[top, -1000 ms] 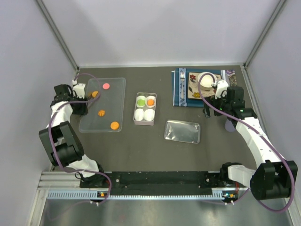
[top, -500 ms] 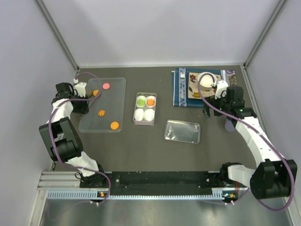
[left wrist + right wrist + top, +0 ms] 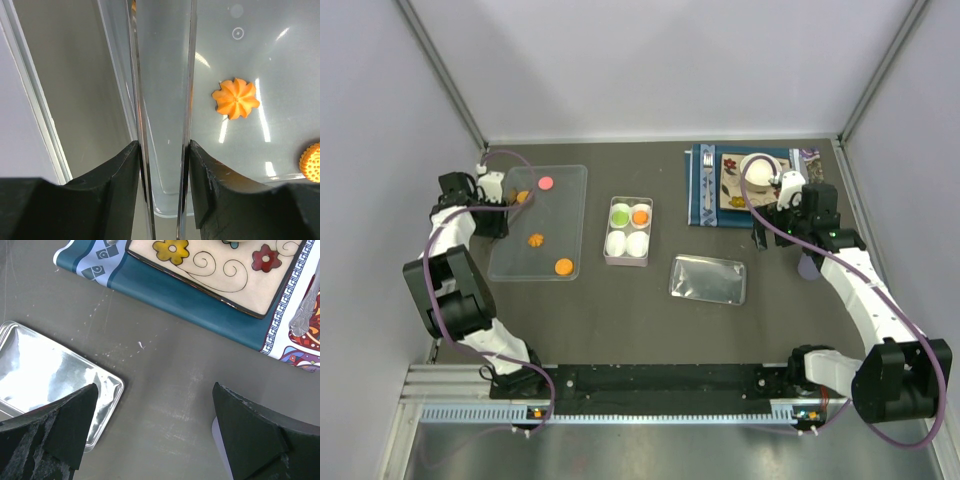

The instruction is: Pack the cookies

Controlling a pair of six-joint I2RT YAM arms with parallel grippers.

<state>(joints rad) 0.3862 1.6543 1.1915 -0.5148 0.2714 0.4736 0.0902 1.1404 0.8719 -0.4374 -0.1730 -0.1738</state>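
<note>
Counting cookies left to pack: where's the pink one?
Top view, left side: the pink cookie lies at the far end of the clear tray, just right of an orange cookie.

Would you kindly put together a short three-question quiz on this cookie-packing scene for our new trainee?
1. How many cookies lie in the clear tray?
2. True or false: all four cups of the box hold a cookie.
3. Which arm's pincer has the tongs between its fingers? A) left B) right

Key:
1. Four: three orange, one pink.
2. False: only two cups are filled, one with a green cookie and one with an orange.
3. A: the left pincer.
</note>
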